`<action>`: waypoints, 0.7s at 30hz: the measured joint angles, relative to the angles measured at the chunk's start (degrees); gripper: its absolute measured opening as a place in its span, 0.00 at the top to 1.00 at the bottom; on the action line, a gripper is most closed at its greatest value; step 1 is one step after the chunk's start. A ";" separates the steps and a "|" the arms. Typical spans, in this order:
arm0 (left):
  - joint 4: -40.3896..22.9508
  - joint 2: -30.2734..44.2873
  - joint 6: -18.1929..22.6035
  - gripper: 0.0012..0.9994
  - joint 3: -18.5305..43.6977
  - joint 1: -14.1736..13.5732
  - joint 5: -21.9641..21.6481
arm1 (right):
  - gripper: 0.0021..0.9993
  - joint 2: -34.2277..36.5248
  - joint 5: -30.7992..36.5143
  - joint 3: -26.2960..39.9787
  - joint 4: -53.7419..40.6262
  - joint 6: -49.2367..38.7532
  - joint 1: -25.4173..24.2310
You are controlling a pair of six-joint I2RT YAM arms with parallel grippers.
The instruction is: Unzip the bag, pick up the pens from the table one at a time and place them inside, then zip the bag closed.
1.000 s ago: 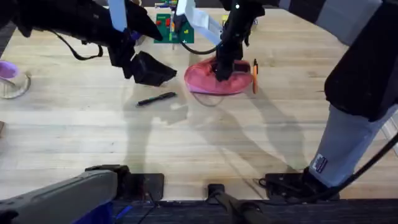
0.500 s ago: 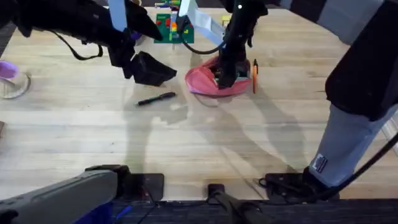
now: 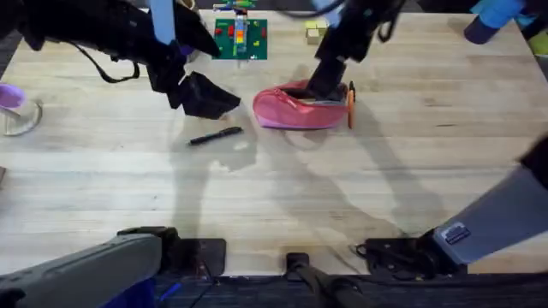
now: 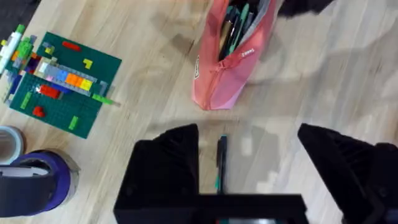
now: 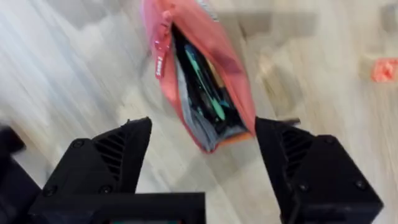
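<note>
Your pink pouch [image 3: 300, 109] lies far-centre on the bench [image 3: 342, 197], unzipped, soft and saggy; hold its fabric rim. The black pen [image 3: 216, 135] to its left is light, stiff, slippery: pinch mid-barrel. Left gripper [image 3: 205, 96] hovers above it, fingers spread; right gripper [image 5: 202, 155] hangs spread over the pouch.

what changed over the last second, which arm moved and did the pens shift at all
The right gripper lifted up and back off the pink bag, jaws open and empty; the bag now lies unzipped. The left gripper kept hovering open. The black pen and orange pen stayed put on the table.
</note>
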 joint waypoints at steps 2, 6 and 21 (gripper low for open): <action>0.00 0.00 0.00 0.01 0.00 0.00 -0.11 | 0.00 -2.31 0.02 0.00 0.07 2.79 -1.09; 0.00 0.00 0.00 0.01 0.00 0.00 -0.13 | 0.00 -5.16 0.04 0.00 1.11 8.60 -4.72; 0.00 0.00 0.00 0.01 0.00 0.00 -0.15 | 0.00 -8.83 4.46 0.00 4.57 42.01 -17.33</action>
